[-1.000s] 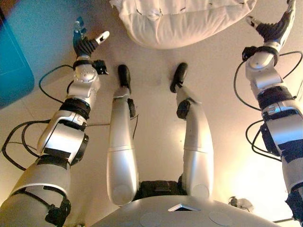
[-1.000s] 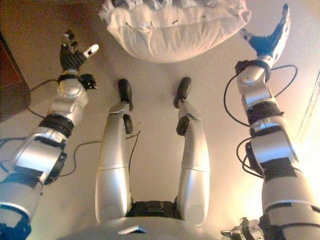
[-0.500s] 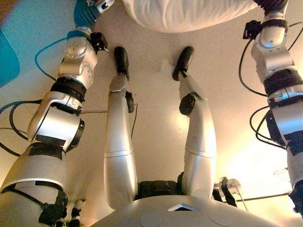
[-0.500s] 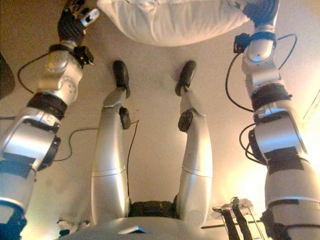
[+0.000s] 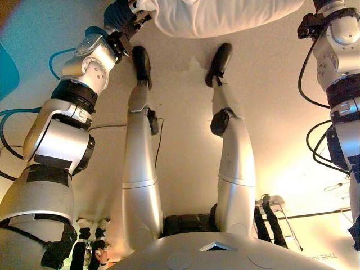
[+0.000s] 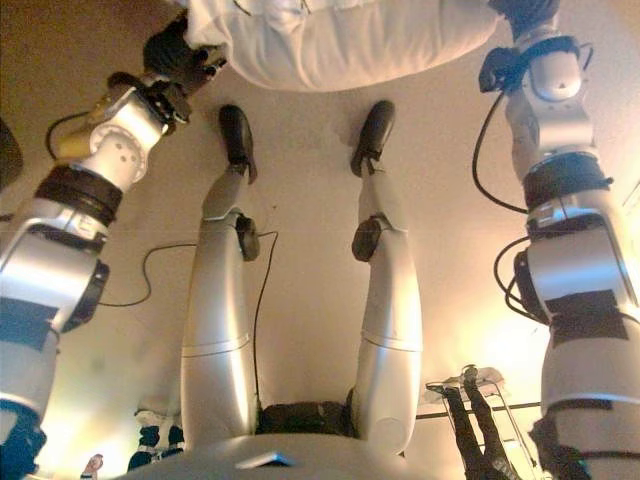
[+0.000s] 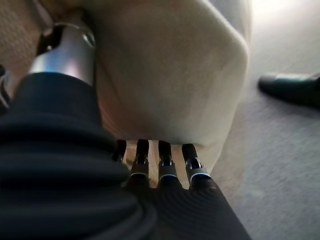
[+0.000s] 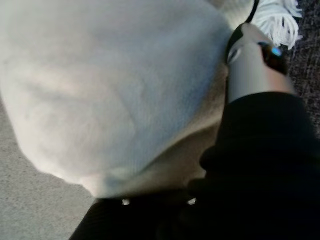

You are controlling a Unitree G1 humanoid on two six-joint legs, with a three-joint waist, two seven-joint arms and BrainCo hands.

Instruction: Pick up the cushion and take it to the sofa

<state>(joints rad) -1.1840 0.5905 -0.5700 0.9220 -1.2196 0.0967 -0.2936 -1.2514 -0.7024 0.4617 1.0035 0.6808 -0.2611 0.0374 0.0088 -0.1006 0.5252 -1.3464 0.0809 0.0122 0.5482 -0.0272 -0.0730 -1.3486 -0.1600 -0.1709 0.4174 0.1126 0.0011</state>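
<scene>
A white cushion [image 5: 225,17] with a fringed corner lies on the beige floor in front of me, at the top of both eye views. My left hand [image 5: 121,14] is against its left end. In the left wrist view the fingers [image 7: 165,167] run straight under the cushion [image 7: 165,75] and the thumb lies along its side. My right hand [image 6: 520,10] is against the right end. In the right wrist view its thumb [image 8: 250,65] lies straight on the cushion [image 8: 110,85] and the rest is hidden beneath it.
A teal object [image 5: 4,73] shows at the left edge. A metal frame and a person's dark-trousered legs show at the lower right. A person's legs in dark trousers show at the lower left. The floor is beige carpet [image 5: 185,152].
Both hands were spread apart beside the cushion a second ago; they have moved forward and inward onto its two ends. The view has also shifted, so the camera has moved.
</scene>
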